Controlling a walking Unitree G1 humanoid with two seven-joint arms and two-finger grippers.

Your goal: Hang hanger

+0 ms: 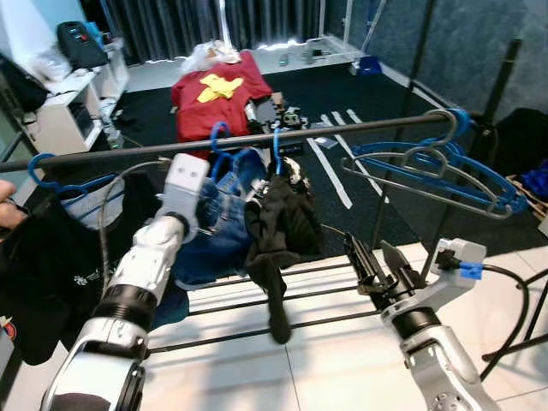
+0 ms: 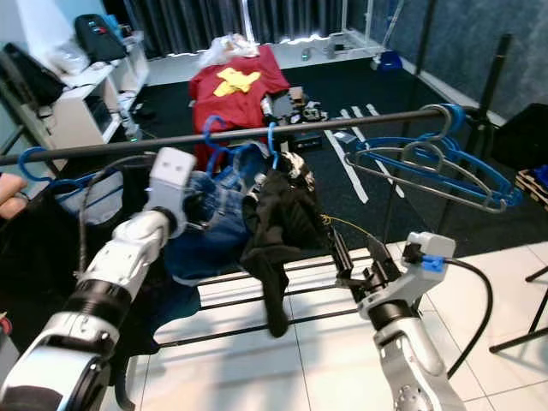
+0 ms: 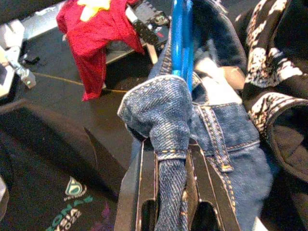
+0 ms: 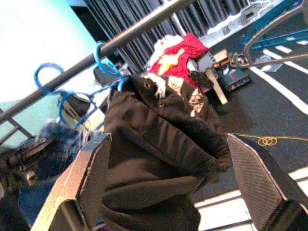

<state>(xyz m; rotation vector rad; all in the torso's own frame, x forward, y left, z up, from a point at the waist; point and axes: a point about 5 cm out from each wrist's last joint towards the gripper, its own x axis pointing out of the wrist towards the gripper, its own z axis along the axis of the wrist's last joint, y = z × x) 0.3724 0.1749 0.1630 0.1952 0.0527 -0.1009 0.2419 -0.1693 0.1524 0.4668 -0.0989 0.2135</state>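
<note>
A dark rail (image 1: 257,137) crosses in front of me. From it hang a blue hanger (image 1: 219,144) carrying a denim garment (image 1: 224,224) and, beside it, a second blue hanger (image 1: 276,154) with a black garment (image 1: 278,229). My left gripper (image 3: 171,154) is shut on a fold of the denim (image 3: 159,110) just below the blue hanger (image 3: 180,38). Lower right of the clothes, my right gripper (image 1: 377,261) is open and faces the black garment (image 4: 159,139) without touching it.
Several empty blue and grey hangers (image 1: 437,167) hang at the rail's right end. Dark clothes on a blue hanger (image 1: 60,184) hang at the left, with a person's hand (image 1: 7,210) beside them. A red shirt (image 1: 218,98) lies behind. The rack's lower bars (image 1: 257,300) cross the white tile floor.
</note>
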